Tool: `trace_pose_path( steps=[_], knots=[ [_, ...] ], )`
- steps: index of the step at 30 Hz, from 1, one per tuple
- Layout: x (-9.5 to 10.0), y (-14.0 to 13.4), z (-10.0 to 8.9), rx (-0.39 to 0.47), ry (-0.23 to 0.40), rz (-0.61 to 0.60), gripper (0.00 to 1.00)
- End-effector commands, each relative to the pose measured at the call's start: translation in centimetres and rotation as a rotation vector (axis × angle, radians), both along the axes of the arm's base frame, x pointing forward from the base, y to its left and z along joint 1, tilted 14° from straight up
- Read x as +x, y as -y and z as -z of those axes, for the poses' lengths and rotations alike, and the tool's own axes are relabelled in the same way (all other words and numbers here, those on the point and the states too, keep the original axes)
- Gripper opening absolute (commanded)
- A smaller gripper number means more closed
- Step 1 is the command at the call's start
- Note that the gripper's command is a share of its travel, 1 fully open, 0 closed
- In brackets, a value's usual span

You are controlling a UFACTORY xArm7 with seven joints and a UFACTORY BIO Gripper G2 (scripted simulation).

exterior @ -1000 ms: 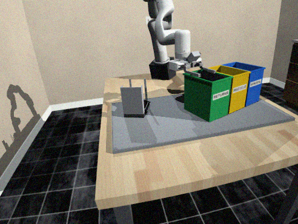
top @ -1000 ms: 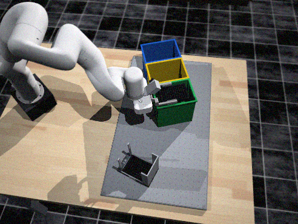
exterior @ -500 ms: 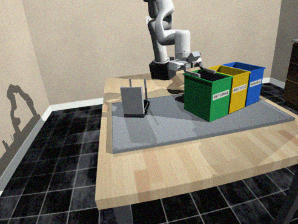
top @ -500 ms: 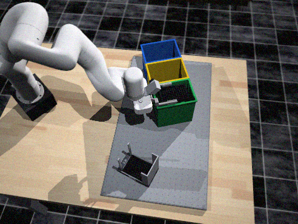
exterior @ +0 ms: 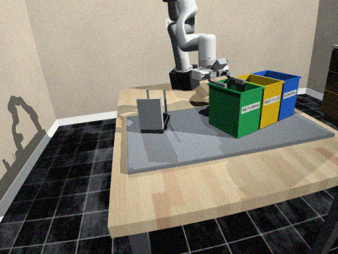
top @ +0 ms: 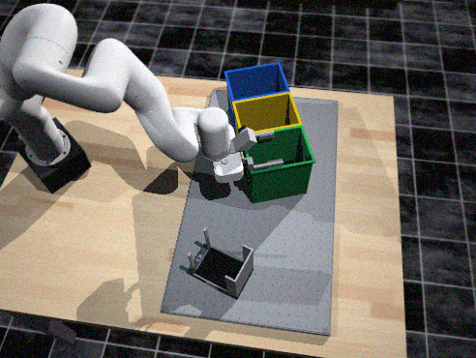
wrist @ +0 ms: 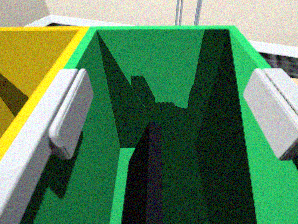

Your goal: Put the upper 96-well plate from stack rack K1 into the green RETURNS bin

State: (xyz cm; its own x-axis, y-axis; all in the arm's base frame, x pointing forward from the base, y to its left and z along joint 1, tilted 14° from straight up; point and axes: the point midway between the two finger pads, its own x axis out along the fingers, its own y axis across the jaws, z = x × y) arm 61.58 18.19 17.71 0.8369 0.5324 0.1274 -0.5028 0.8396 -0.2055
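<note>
Gripper (top: 269,150) (exterior: 228,82) (wrist: 171,115): spread, with nothing pinched between its fingers; they reach over the mouth of the green bin, one toward the yellow bin's side and one toward the opposite wall.
Green bin (top: 280,181) (exterior: 224,111) (wrist: 220,28): upright, marked RETURNS, nearest of the three to the desk edge by the rack.
Upper plate: a dark, narrow shape (wrist: 155,180) shows deep inside the green bin, below the fingers and apart from them; it may be the plate, but shadow hides its outline and I cannot tell for certain.
Yellow bin (top: 266,130) (exterior: 271,104) (wrist: 42,28): upright, in the middle of the row.
Blue bin (top: 252,69) (exterior: 290,94): upright, at the row's far end, near the desk's upper edge in the top view.
Rack K1 (top: 246,271) (exterior: 150,113): standing toward the desk's lower edge in the top view, well apart from the bins; something flat and black lies low inside, and I cannot tell whether it is the lower plate or the rack's floor.
Mat (top: 295,271) (exterior: 192,144): under rack and bins, its outer side set in from the desk's right edge in the top view.
Desk (top: 370,193) (exterior: 220,190): upper right corner, in the top view, lies beyond the bins.

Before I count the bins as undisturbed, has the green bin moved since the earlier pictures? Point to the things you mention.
No. The green bin (top: 280,185) (exterior: 223,109) (wrist: 160,50) shows no visible shift against the grey mat (top: 295,252) (exterior: 199,144) in either outside view.
</note>
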Motion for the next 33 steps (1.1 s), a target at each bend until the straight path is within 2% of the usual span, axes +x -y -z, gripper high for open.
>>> trace_pose_path(
  steps=[1,21,33],
  knots=[
    [0.0,0.0,-0.2,0.001,0.003,-0.001,0.18],
    [0.0,0.0,-0.2,0.001,0.003,0.0,0.18],
    [-0.3,-0.2,-1.8,0.001,0.003,0.0,0.18]
  ],
)
